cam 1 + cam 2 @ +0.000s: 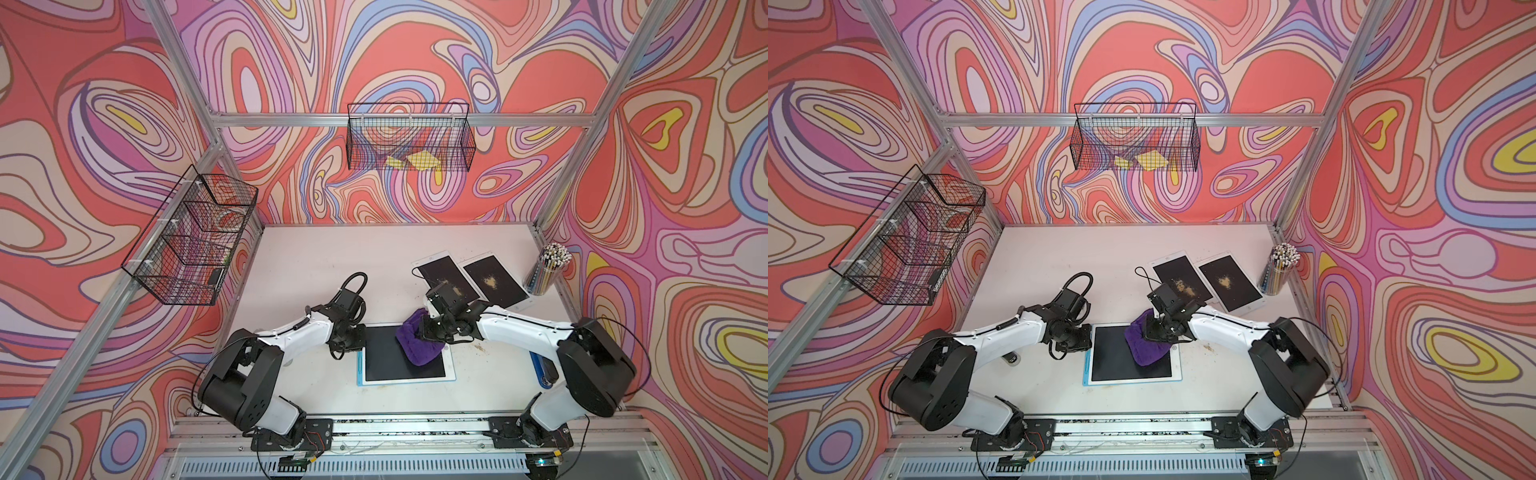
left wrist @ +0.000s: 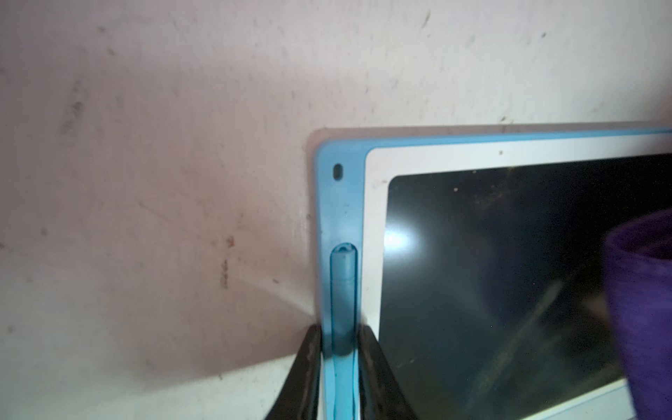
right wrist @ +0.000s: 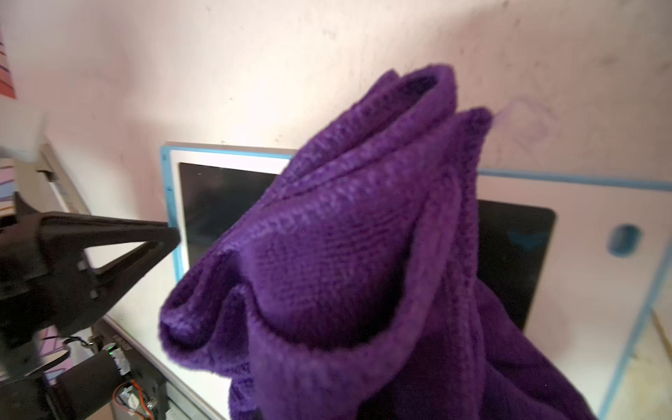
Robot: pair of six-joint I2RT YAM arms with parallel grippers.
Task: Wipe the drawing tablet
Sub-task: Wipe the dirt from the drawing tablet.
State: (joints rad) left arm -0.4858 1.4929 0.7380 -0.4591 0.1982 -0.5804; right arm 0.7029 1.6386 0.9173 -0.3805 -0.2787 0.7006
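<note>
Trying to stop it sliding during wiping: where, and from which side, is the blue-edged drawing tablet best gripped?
Probably hold the drawing tablet by its blue stylus edge, coming from the robot's left. It lies flat, that narrow strip fits between jaws, and the purple cloth covers the right part. The left gripper straddles it there.

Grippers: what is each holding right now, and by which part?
Left gripper clamps the drawing tablet by its blue side rail, astride the stylus. Right gripper holds the purple cloth by a bunched fold; the exact pinch is hidden.
</note>
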